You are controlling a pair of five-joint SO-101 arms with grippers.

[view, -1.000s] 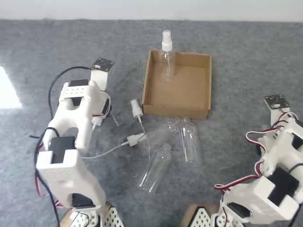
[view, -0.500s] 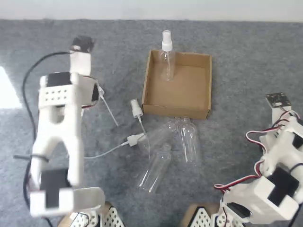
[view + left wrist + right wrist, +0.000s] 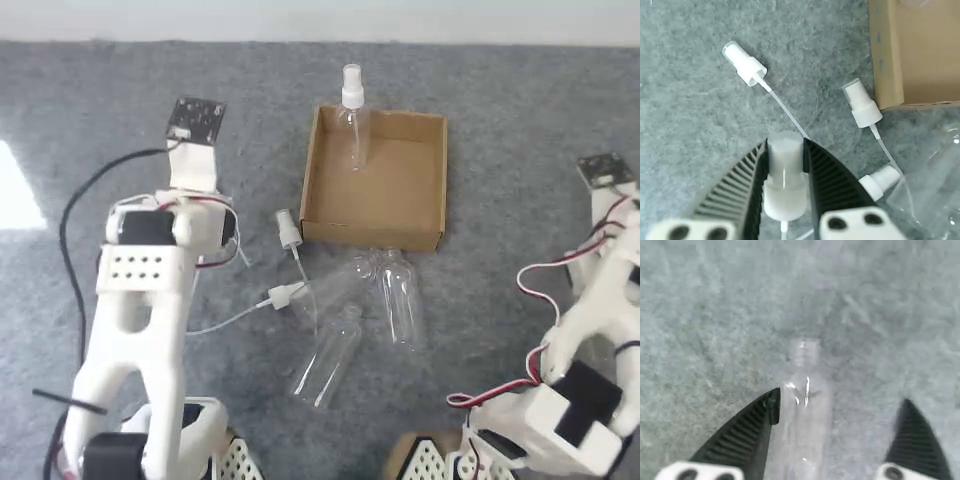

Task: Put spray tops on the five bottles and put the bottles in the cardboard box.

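Left end effector (image 3: pixel 785 146) clamps a half-hidden spray top (image 3: pixel 785 187); right end effector (image 3: pixel 840 399) gapes wide over a faint clear bottle (image 3: pixel 802 385).

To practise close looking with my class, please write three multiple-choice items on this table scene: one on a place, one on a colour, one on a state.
1. Where is the capped bottle?
A. Lying on the carpet
B. In the cardboard box
C. Gripped by an arm

2. What colour are the loose spray tops?
A. White
B. Red
C. Black

3. What state is the left hand in?
A. Open and empty
B. Shut on a bottle
C. Shut on a spray top

Answers:
1 B: the high view shows it inside the box, against the far wall.
2 A: the tops on the carpet are white in both the high and left wrist views.
3 C: the left wrist view shows a white top clamped between its fingers.
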